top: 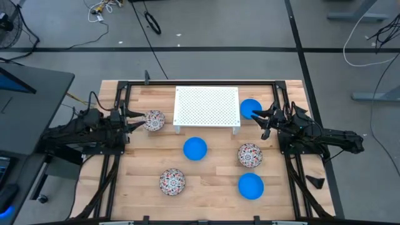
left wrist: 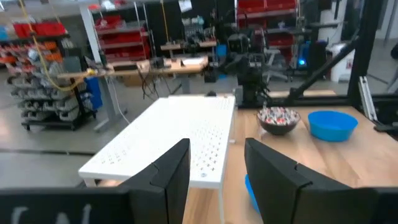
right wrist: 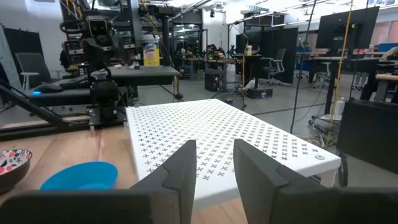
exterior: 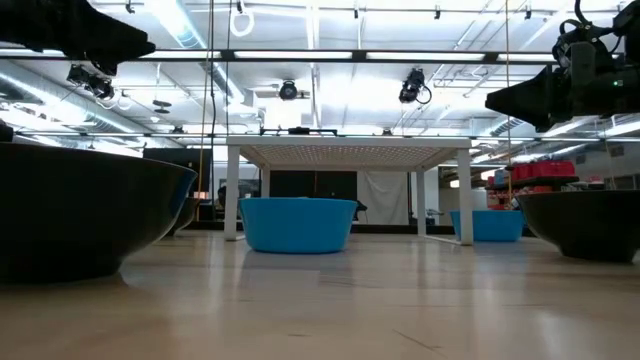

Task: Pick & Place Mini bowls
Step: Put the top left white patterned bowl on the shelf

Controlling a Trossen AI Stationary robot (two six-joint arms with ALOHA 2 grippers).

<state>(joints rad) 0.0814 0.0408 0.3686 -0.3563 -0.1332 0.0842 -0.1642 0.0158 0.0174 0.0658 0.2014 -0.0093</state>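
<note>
Wood table (top: 212,181), 6 mini bowls (top: 195,149), L gripper (top: 139,120) open, R gripper (top: 261,120) open

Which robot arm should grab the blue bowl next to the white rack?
The right arm, probably. Its right pincer is open and already hovers at that blue bowl, while the left pincer sits across the rack by a floral bowl.

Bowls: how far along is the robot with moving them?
Nothing looks placed yet: the rack is bare on top, and all six bowls sit on the table. Neither gripper holds one; the left gripper is beside a floral bowl, the right gripper over a blue bowl.
</note>
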